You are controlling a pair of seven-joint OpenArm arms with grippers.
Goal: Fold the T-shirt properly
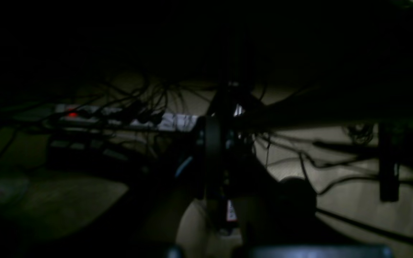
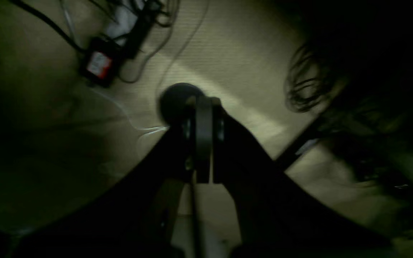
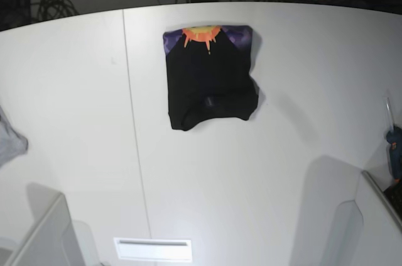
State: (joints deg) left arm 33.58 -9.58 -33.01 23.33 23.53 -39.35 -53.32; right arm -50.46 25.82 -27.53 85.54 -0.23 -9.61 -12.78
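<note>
The T-shirt [image 3: 209,80] lies folded into a compact black rectangle at the back middle of the white table [image 3: 282,171]. A strip of its purple, orange and yellow print shows along its far edge. Neither gripper appears in the base view. In the dim left wrist view my left gripper [image 1: 213,143] hangs over a floor with cables, its fingers together and holding nothing. My right gripper [image 2: 203,118] is likewise shut and empty in the right wrist view, above a pale floor.
A small grey cloth [image 3: 9,143] lies at the table's left edge. A blue tool [image 3: 394,149] sits at the right edge. White panels [image 3: 44,241] stand at both front corners. A power strip [image 1: 120,120] and tangled cables lie on the floor.
</note>
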